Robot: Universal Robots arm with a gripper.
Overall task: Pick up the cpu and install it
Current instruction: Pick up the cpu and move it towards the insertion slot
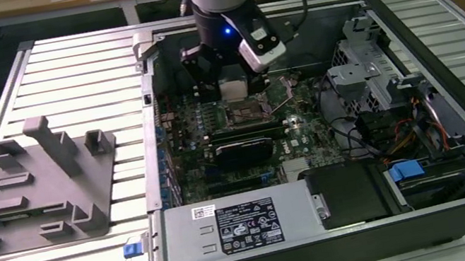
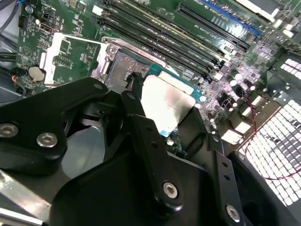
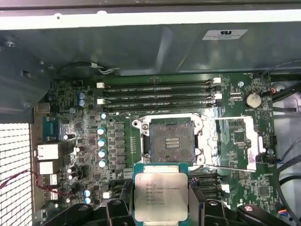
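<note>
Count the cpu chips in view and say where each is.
1. The cpu is clamped in the pincer, close to the empty socket. Others may be hidden.

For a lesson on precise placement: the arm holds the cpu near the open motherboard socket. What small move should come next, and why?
Probably a small shift to centre the cpu squarely over the socket before lowering. The hand grips the cpu by two edges, the socket lies open and empty, and in the first wrist view the cpu looks offset from it.
</note>
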